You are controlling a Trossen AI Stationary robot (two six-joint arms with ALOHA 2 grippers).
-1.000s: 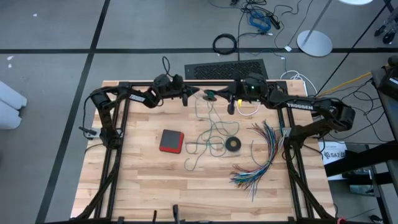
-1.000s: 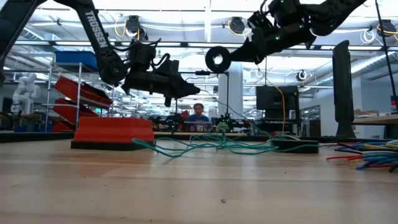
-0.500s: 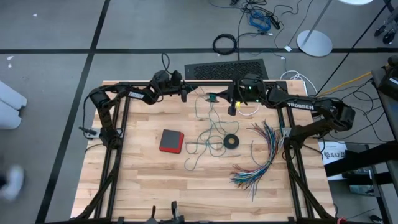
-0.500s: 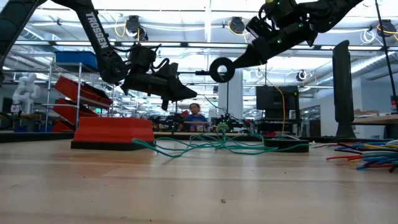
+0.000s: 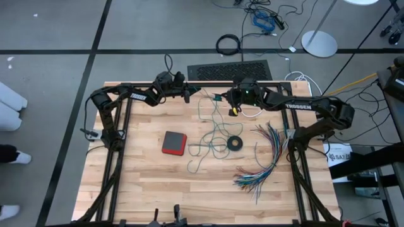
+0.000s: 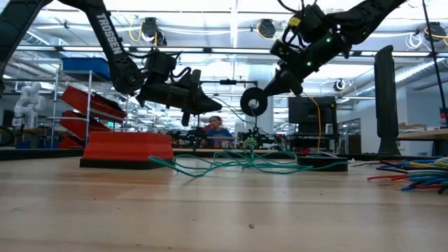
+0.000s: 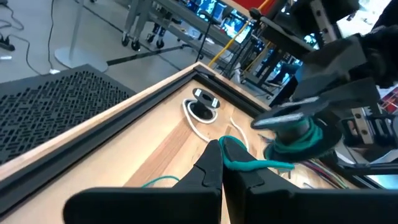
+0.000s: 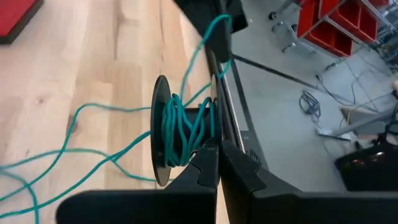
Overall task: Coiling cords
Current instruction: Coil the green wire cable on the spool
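Two grippers up over the desk (image 5: 145, 183) | left gripper (image 7: 219, 163) clenched on teal cord (image 7: 249, 163); right gripper (image 8: 217, 163) grasping spool (image 8: 163, 130) wound with it

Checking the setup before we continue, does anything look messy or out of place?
The teal cord sprawls in a loose tangle mid-table, only partly wound on the spool held by the right gripper. The left gripper pinches its end.

I see grey floor (image 5: 50, 38) crossed by dark lines, red shelving (image 6: 84, 105), ceiling lights (image 6: 210, 28), and a seated person (image 6: 218, 126).
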